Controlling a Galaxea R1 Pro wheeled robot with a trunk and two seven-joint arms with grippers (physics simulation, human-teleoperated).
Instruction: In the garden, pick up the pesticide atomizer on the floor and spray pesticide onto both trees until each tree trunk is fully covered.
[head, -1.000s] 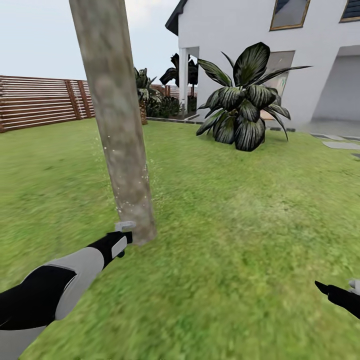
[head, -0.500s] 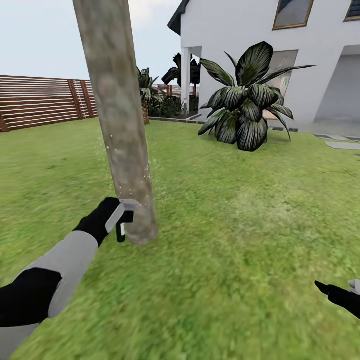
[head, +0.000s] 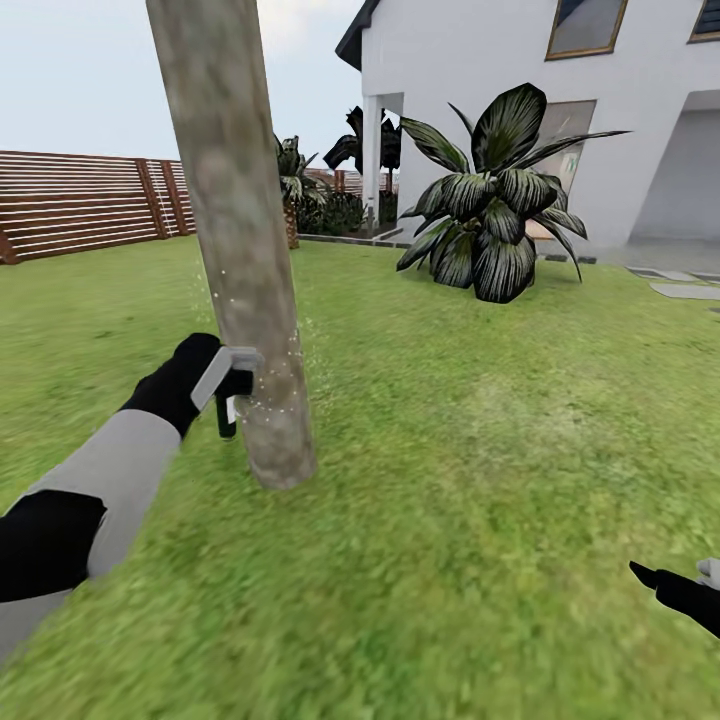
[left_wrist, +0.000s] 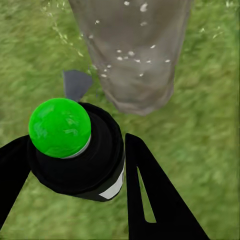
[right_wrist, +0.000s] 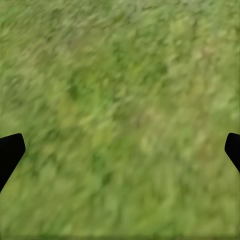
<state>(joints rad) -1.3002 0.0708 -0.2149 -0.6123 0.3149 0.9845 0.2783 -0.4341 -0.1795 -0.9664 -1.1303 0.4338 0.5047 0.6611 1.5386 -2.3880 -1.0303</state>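
The left end effector (head: 228, 385) was pinching the pesticide atomizer (head: 226, 408), its two black fingers (left_wrist: 150, 195) pressed against either side of the sprayer's dark body, whose green cap (left_wrist: 59, 127) faced the left wrist camera. In the head view the atomizer sat at about 9 o'clock from the tree trunk (head: 240, 250), just beside the bark and in its lower part, nozzle toward the wood.

Pesticide (head: 275, 395) showed as fine whitish specks on the trunk around the nozzle's height and a little above it, with a few drifting off at the trunk's 3 o'clock edge. The left wrist view also caught white dots (left_wrist: 131, 52) scattered across the bark above the trunk's foot. The speckling looked thin and patchy, and the upper trunk appeared bare.

Judging from this, the pick-up was done and the spraying of this first tree was under way but far from full coverage; the higher trunk and its far side probably remained. The other tree would be left after that.

The right end effector (right_wrist: 120, 145) hung spread and empty over the lawn (head: 480, 480), its fingertips at opposite edges of the right wrist view, low at 4 o'clock in the head view. A broad-leaved plant (head: 495, 215) stood by the white house (head: 460, 60), at 2 o'clock from the trunk.
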